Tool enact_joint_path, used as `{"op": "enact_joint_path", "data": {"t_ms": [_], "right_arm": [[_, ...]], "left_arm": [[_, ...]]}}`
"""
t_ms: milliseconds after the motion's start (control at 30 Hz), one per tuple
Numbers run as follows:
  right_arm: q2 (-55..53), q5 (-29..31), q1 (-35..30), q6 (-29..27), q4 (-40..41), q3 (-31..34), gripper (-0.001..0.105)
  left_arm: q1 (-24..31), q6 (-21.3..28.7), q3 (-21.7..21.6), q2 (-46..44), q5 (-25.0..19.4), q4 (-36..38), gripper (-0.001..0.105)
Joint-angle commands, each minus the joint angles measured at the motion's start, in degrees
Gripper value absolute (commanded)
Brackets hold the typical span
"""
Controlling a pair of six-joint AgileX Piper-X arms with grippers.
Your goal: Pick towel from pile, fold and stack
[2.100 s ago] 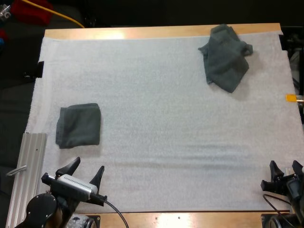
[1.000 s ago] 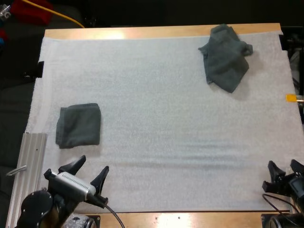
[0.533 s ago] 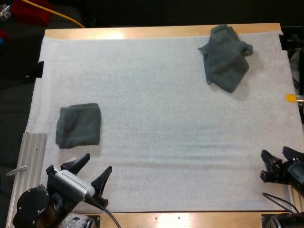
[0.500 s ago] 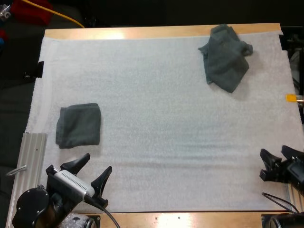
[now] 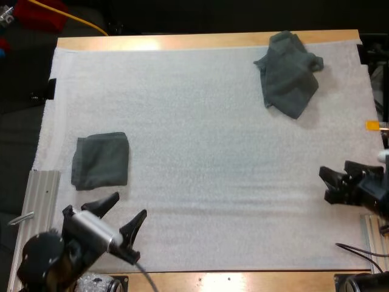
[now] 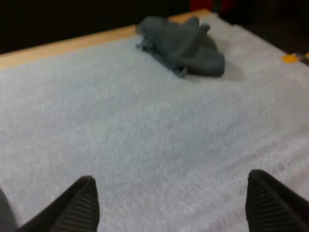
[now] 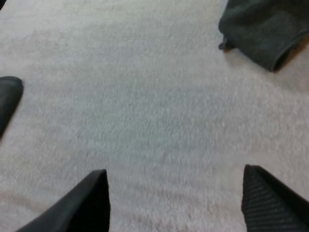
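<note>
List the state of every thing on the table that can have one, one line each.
crumpled towel: bunched in a loose heap at the mat's far right, not held.
folded towel: folded flat on the mat's left side, not held.
left gripper: open, empty, over the mat's near left edge.
right gripper: open, empty, over the mat's right side.
white mat: spread flat on the table.

The crumpled towel (image 5: 289,73) is found at the far right of the mat (image 5: 200,152); the folded towel (image 5: 100,161) is laid near left, well apart.
</note>
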Motion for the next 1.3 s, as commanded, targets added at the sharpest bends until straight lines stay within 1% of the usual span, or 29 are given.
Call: {"op": "enact_joint_path", "data": {"t_ms": [0, 167, 300, 433, 800, 1000, 1267], "right_arm": [[1.00, -0.51, 0.02, -0.10, -0.82, -1.29, 0.058], [5.93, -0.51, 0.02, 0.80, -3.57, -3.41, 0.058], [10.63, -0.51, 0.02, 3.29, -7.19, -4.64, 0.058], [15.14, -0.51, 0.02, 6.03, -11.16, -5.33, 0.058], [28.50, 0.93, 0.02, 12.83, -18.72, -8.61, 0.058], [35.50, 1.20, 0.02, 18.20, -24.95, -8.89, 0.058], [44.23, 3.25, 0.02, 22.86, -32.55, -8.92, 0.058]], "left_arm": [[-0.29, 0.29, -0.32, 1.86, 0.44, -1.39, 0.063], [-0.29, 0.29, -1.20, 7.33, 0.92, -5.22, 0.063], [-0.29, 0.29, -3.88, 11.78, 0.91, -8.94, 0.063], [-0.43, 0.29, -6.76, 15.50, 0.84, -10.63, 0.063], [-7.64, 0.29, -12.82, 25.18, 0.45, -10.31, 0.063], [-10.84, 0.29, -13.92, 27.91, 0.45, -10.12, 0.063], [-11.43, 0.29, -13.92, 28.14, 0.45, -9.96, 0.063]]}}
